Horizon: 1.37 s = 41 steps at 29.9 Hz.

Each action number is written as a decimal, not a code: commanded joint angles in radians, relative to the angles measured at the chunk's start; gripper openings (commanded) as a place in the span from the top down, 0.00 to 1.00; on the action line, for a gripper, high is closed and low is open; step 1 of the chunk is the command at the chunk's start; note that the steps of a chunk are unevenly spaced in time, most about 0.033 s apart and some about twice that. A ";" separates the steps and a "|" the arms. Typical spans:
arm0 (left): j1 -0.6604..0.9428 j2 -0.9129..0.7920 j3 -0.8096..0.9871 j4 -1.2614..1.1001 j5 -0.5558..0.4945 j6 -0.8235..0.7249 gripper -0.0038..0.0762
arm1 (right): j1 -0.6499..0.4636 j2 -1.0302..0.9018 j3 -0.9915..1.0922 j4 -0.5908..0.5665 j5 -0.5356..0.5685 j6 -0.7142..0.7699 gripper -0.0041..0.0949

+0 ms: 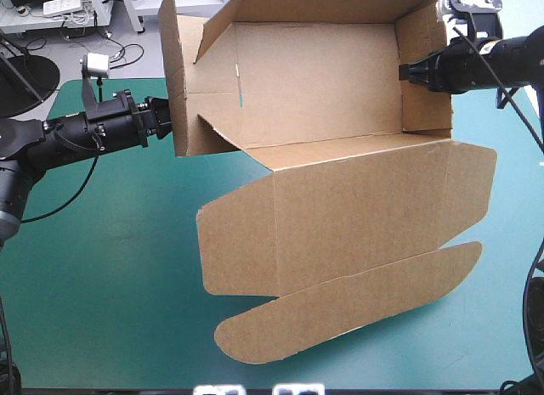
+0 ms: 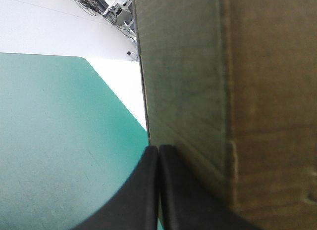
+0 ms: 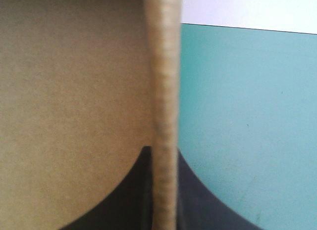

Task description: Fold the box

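Brown box [image 1: 323, 81] between level arms [image 1: 93, 132] [image 1: 501, 59] (right jaws pinching one wall, shut left jaws pressing the other).

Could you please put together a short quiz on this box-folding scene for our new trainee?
1. True or false: the brown cardboard box lies completely flat on the teal-green table cover.
2. What does the right gripper clamp? A) the rounded lid flap; B) a raised side wall; C) nothing.
3. Fill in: the left gripper presses against the box's raised ____ side wall.

Key: 1 false, since its walls stand raised; 2 B; 3 left.
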 commanded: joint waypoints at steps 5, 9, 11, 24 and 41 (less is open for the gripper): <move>-0.044 -0.038 -0.026 -0.125 0.089 0.004 0.96 | 0.012 -0.018 -0.029 0.021 -0.090 -0.008 0.97; -0.076 -0.040 -0.034 -0.107 0.089 0.019 0.96 | 0.040 0.014 -0.029 0.006 -0.090 -0.001 0.97; -0.076 -0.040 -0.034 -0.102 0.076 0.018 0.96 | 0.056 0.028 -0.029 0.008 -0.096 0.011 0.97; -0.074 -0.040 -0.034 -0.003 -0.014 0.015 0.96 | 0.073 0.041 -0.029 0.037 -0.134 0.009 0.97; 0.308 -0.042 -0.147 -0.242 -0.076 0.126 0.96 | 0.073 0.039 -0.029 0.031 -0.040 0.018 0.97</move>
